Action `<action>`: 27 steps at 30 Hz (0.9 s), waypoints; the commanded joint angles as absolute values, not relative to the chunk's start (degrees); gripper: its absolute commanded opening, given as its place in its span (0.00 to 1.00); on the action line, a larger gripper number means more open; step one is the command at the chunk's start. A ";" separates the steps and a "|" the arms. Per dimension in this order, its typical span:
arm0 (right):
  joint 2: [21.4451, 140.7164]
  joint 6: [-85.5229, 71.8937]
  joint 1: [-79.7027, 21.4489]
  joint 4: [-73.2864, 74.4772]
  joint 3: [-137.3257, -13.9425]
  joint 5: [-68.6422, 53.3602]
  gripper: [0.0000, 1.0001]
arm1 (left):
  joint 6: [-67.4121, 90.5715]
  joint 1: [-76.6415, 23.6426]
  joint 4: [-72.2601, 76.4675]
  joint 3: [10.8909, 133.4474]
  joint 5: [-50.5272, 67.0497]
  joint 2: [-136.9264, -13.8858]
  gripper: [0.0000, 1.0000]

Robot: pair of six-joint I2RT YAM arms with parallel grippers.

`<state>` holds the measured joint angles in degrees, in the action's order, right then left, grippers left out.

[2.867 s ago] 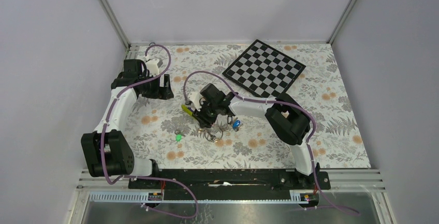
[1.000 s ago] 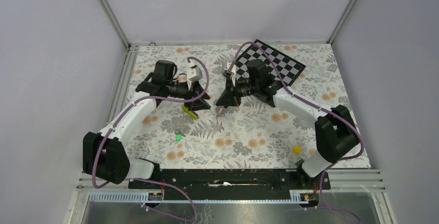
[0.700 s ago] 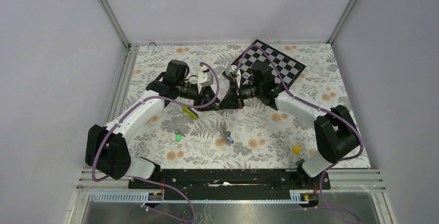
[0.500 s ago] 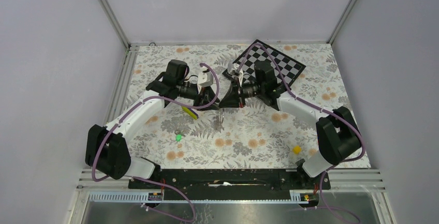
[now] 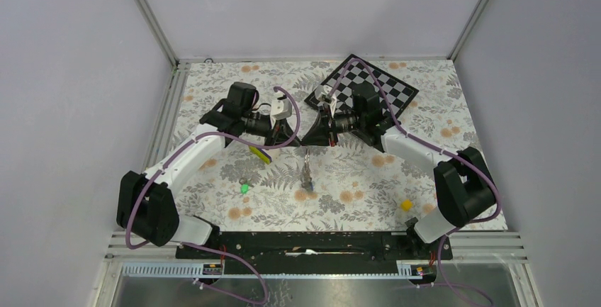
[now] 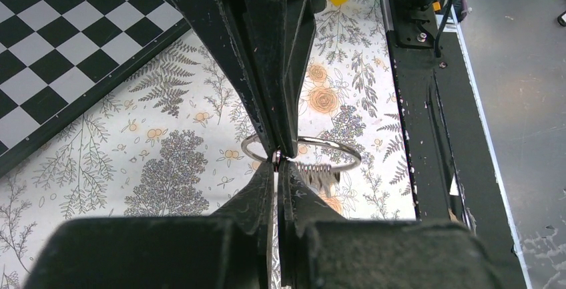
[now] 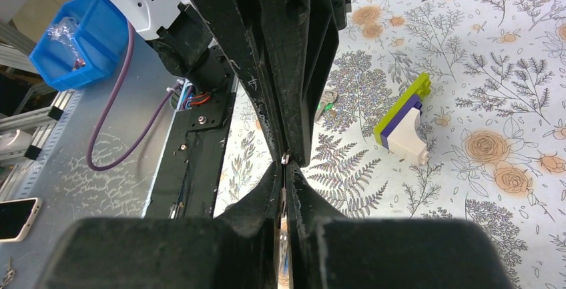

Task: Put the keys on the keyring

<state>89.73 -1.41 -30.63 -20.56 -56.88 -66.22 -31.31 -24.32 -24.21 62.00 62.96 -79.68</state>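
Green key (image 5: 244, 188) lies flat on table (image 5: 354, 208), well apart from L gripper (image 5: 297, 142), off to its near-left, not on the keyring. Wedge (image 5: 260, 154) sits just beside L gripper, also near-left, lying on table.

L gripper: jaws narrow, pinched on the keyring (image 6: 337, 145) wire. Its fingers (image 6: 257, 195) are close together w/ a thin gap in L wrist view.

Keyring is up off the table, held btw the two tips, which meet nose to nose. Most of the ring sticks out to one side of the pinch. Keys (image 5: 307, 178) dangle in a bunch right under both tips. One head is blue, and teeth of one show in L wrist view.

R gripper (image 5: 310, 142): also narrow, clamped on same ring from opp. side, its tips touching L tips.

Cube (image 5: 406, 205) is well apart from R gripper, near-right. Board (image 5: 361, 91) lies on far side, behind R gripper.
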 commanded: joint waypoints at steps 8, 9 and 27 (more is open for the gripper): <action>87.91 -0.59 -30.80 -21.81 -56.89 -67.17 0.08 | -31.47 -24.52 -21.18 63.11 63.26 -78.48 0.00; 87.92 -0.35 -30.83 -21.50 -56.91 -67.04 0.10 | -31.14 -24.52 -21.18 63.30 63.10 -78.63 0.00; 86.64 15.48 -30.82 -7.42 -58.89 -60.91 0.42 | -20.14 -24.52 -20.92 66.94 59.07 -79.72 0.00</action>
